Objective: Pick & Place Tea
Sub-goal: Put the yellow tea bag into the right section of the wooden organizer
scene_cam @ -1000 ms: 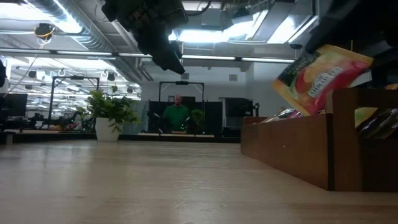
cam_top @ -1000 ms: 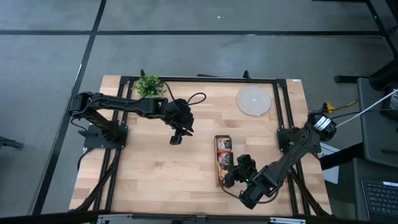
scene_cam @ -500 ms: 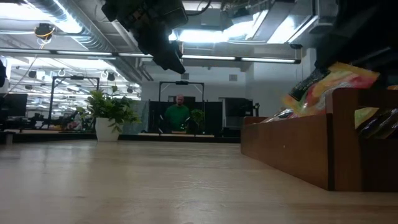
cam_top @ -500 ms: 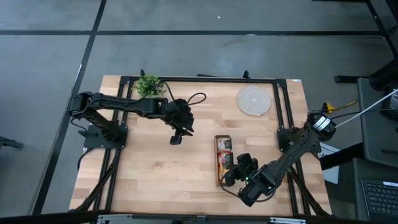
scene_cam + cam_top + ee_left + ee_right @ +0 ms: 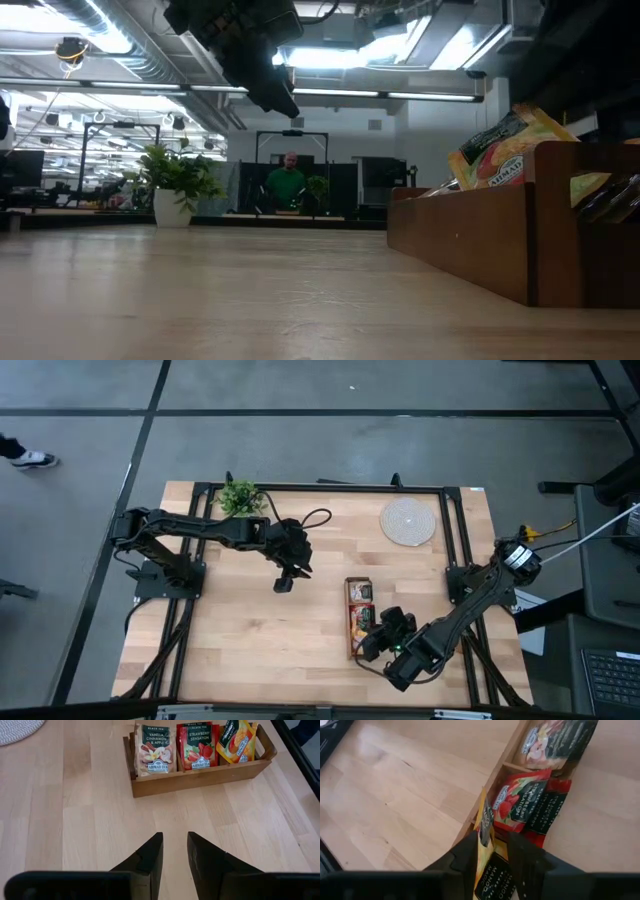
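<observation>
The orange sachet (image 5: 484,827) stood on edge in the end compartment of the tray (image 5: 200,777), just in front of the right gripper (image 5: 501,852), its lower part between the two dark fingers (image 5: 467,852). The jaws stood a little apart around it; whether either finger touched the paper could not be told. In the low view the same sachet (image 5: 505,150) leaned tilted above the tray wall (image 5: 470,240), with no finger visibly closed on it.

Beside it, the middle compartment held red sachets (image 5: 199,745), and the far compartment held pale ones (image 5: 155,749) printed with a vanilla and apple label. All of them stood upright, faces toward the left arm's camera. More orange sachets (image 5: 495,880) lay under the right gripper in the same end compartment.

From above, the tray (image 5: 359,618) lay lengthwise on the table (image 5: 250,630), right of the middle, with the right gripper (image 5: 385,632) low over its near end.

The left gripper (image 5: 286,577) hung well apart from the tray, above bare wood left of the middle, holding nothing. Its fingers (image 5: 150,857) stood slightly parted, with a narrow gap between them.

A round woven mat (image 5: 408,521) lay near the far right corner, and a small plant (image 5: 239,497) stood at the far edge. Beyond the table, in the low view, a person (image 5: 286,184) in green was at a bench.
</observation>
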